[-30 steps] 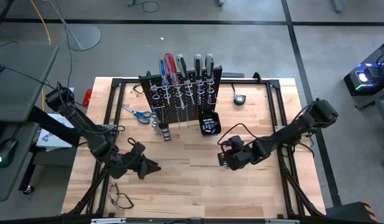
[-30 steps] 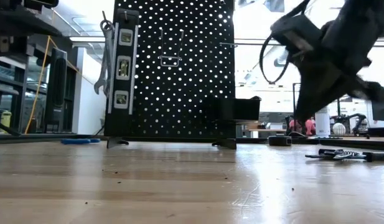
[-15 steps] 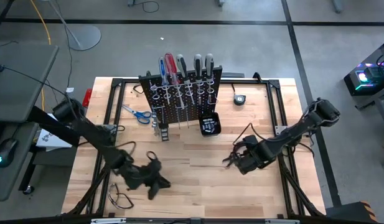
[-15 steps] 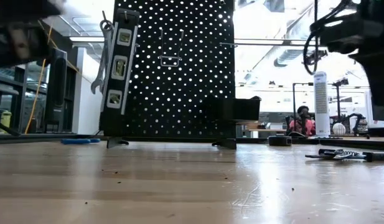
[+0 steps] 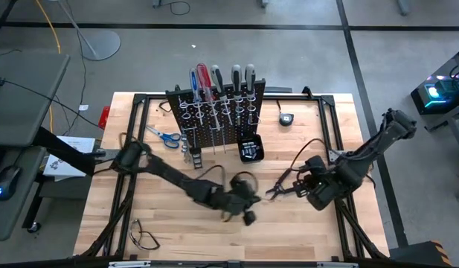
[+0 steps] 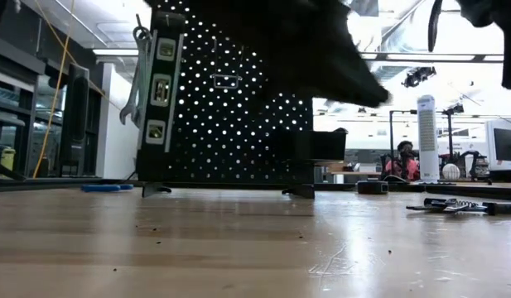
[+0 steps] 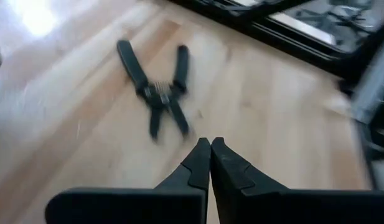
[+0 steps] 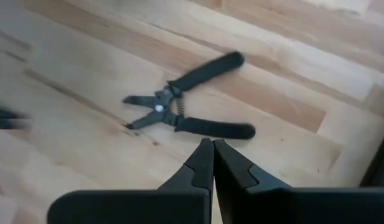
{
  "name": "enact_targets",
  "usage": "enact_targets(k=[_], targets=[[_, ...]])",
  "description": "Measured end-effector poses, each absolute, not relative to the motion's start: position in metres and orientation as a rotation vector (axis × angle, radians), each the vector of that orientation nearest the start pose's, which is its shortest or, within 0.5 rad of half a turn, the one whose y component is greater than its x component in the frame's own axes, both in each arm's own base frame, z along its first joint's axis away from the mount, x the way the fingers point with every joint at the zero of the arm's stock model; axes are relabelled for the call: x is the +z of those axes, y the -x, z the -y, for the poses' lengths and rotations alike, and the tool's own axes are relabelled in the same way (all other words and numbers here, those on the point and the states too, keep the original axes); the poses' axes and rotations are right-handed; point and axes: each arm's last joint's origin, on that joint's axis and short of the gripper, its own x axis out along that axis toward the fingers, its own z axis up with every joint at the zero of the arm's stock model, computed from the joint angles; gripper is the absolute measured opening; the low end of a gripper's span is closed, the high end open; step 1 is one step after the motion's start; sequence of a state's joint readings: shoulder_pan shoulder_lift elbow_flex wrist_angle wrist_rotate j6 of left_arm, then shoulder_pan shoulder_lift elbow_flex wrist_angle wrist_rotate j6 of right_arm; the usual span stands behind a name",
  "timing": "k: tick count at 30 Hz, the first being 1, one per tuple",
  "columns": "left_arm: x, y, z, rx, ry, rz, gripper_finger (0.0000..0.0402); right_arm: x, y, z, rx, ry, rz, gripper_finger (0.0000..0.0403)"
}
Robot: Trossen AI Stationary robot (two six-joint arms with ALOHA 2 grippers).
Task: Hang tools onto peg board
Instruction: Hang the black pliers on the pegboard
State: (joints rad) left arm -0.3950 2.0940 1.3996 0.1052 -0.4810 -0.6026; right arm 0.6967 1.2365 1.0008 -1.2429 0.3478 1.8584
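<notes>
Dark pliers [image 5: 283, 190] lie flat on the table with their handles spread, also seen in the left wrist view [image 7: 157, 90], the right wrist view [image 8: 182, 106] and the low view [image 6: 454, 204]. My left gripper [image 7: 210, 144] is shut and hovers just left of them, at mid-table [image 5: 248, 210]. My right gripper [image 8: 212, 146], also shut, hangs just right of them [image 5: 309, 186]. Neither touches the pliers. The black peg board [image 5: 214, 104] stands at the back with screwdrivers upright in its rings. A silver wrench [image 6: 139, 74] hangs on it.
Blue-handled scissors [image 5: 164, 135] lie left of the board. A small black box [image 5: 251, 149] sits at the board's right foot, and a small round object [image 5: 286, 118] lies beyond it. Clear safety glasses [image 5: 143, 237] rest near the front left corner.
My left gripper has swept fast from the near left part of the table toward the right, rolling as it went, and now stands close to the pliers. My right gripper has drawn back toward the right edge and risen. The pliers have stayed where they were.
</notes>
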Motion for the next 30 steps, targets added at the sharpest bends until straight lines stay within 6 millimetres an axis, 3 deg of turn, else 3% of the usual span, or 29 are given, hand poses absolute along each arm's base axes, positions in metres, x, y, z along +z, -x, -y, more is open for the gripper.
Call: enact_targets(k=[6,12,19,30], targets=[[0.151,-0.481,0.159,0.311,0.293,-0.498,0.0,0.272,-0.141,-0.115,-0.786,-0.83,-0.926,0.0],[0.137,-0.509,0.154,0.342,0.205,-0.57,0.0,0.276,-0.137,-0.114,-0.787,-0.849,-0.866,0.0],[0.125,-0.505,0.145,0.429,0.18,-0.703,0.0,0.276,-0.137,-0.114,-0.788,-0.845,-0.852,0.0],[0.12,-0.508,0.135,0.435,0.193,-0.715,0.0,0.276,-0.138,-0.113,-0.798,-0.861,-0.825,0.0]])
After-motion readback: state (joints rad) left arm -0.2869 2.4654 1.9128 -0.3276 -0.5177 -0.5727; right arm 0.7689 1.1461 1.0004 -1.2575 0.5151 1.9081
